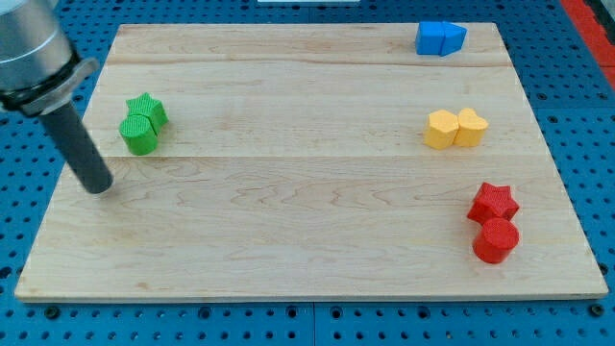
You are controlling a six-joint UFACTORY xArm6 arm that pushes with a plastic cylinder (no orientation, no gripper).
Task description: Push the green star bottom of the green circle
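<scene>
The green star [149,109] lies near the view's left, touching the green circle [139,134], which sits just below it and slightly left. My tip [99,185] rests on the wooden board [307,192] below and left of the green circle, about a block's width apart from it. The dark rod rises from the tip toward the view's top left.
Two blue blocks [440,37] touch at the top right. A yellow pair [455,128] sits at the right. A red star [494,203] lies above a red circle [496,240] at the bottom right. The board's left edge is close to my tip.
</scene>
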